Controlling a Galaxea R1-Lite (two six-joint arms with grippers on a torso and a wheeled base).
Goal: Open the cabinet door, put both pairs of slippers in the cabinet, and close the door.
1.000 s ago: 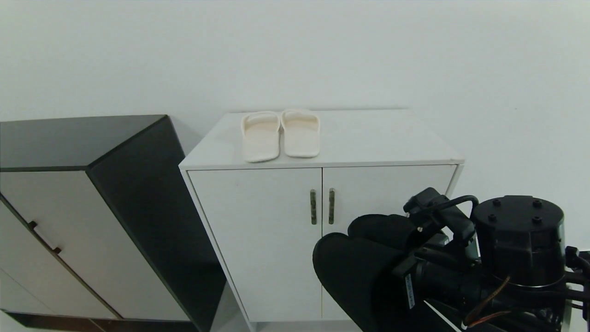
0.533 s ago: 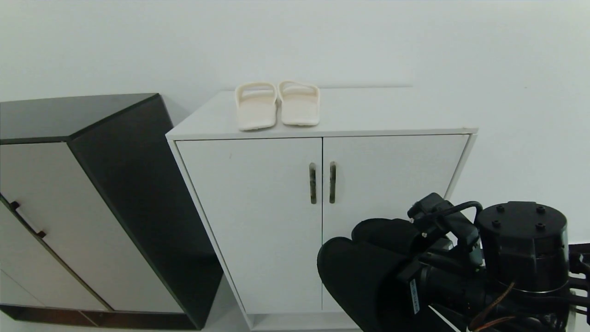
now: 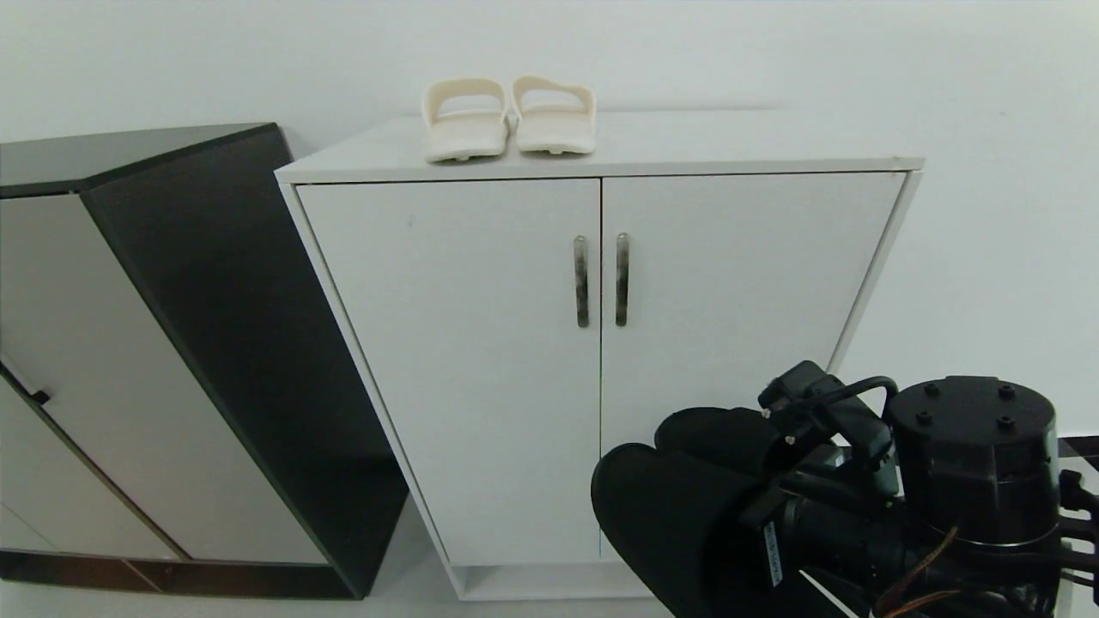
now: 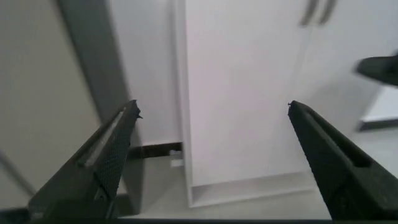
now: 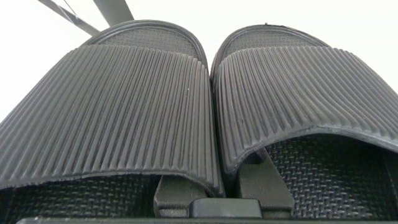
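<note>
Honestly, with my right hand [image 5: 219, 190] pinching the black slippers [image 3: 678, 515] low in front of the shut cabinet [image 3: 446, 360] and my left hand [image 4: 212, 107] spread, its door [image 3: 738, 283] swinging open could knock them loose.

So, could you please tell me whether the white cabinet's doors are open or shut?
Shut: both doors lie flush with the cabinet front, handles side by side at the middle seam, no interior showing.
</note>
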